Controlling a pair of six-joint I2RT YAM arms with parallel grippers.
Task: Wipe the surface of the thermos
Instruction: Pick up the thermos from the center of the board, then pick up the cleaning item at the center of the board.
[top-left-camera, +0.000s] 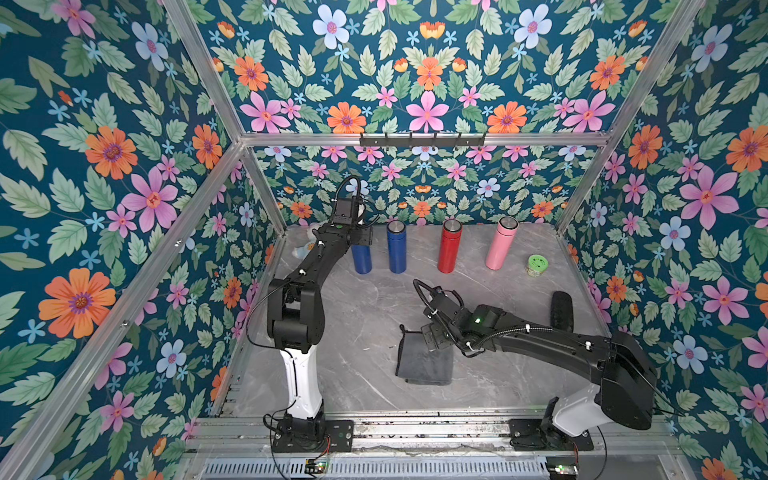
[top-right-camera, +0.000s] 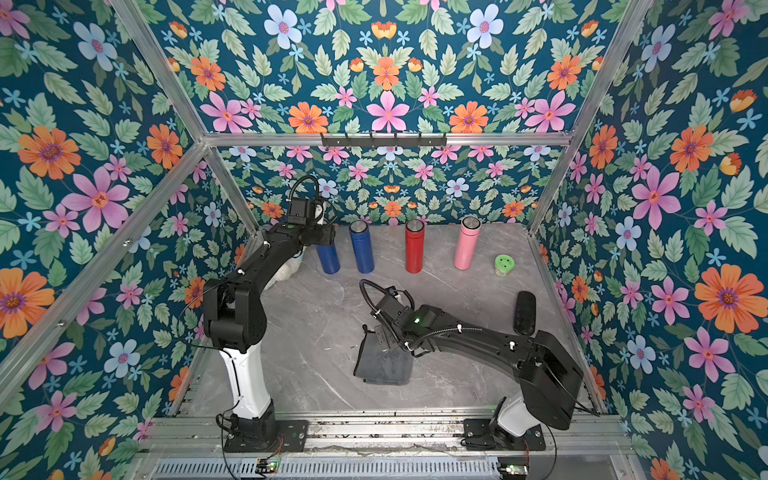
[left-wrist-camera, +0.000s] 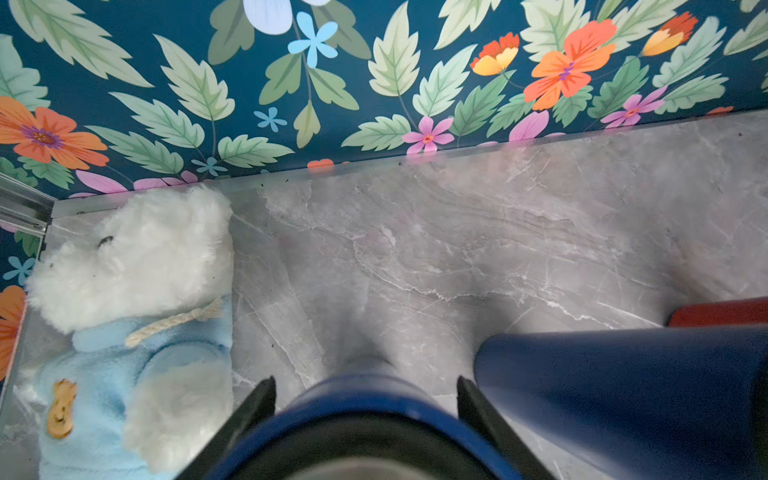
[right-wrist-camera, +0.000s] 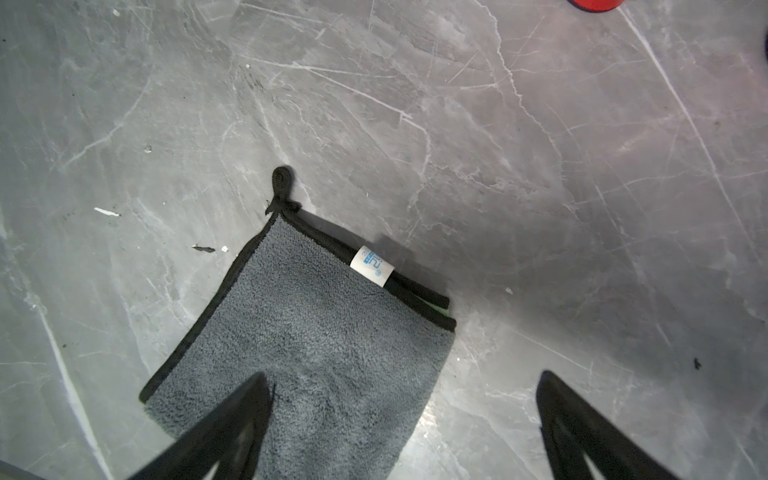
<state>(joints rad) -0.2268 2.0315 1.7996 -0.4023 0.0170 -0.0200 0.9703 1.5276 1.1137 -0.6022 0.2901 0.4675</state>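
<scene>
One blue thermos (left-wrist-camera: 357, 411), cropped, sits within left end effector (left-wrist-camera: 365, 380), grip unclear; right end effector (right-wrist-camera: 403, 374) spread.

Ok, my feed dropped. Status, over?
Left gripper straddling top of leftmost blue thermos, grip unconfirmed. Right gripper open over the gray cloth, not holding it. Second blue thermos close beside the first; plush bear on its other side.

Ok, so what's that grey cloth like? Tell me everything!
The grey cloth looks soft and fluffy, like a towel, with a black stitched edge, a small black loop at one corner and a white label with blue print. It lies folded and flat on the grey marbled table. The right gripper is open just over it; whether it touches is unclear.
</scene>
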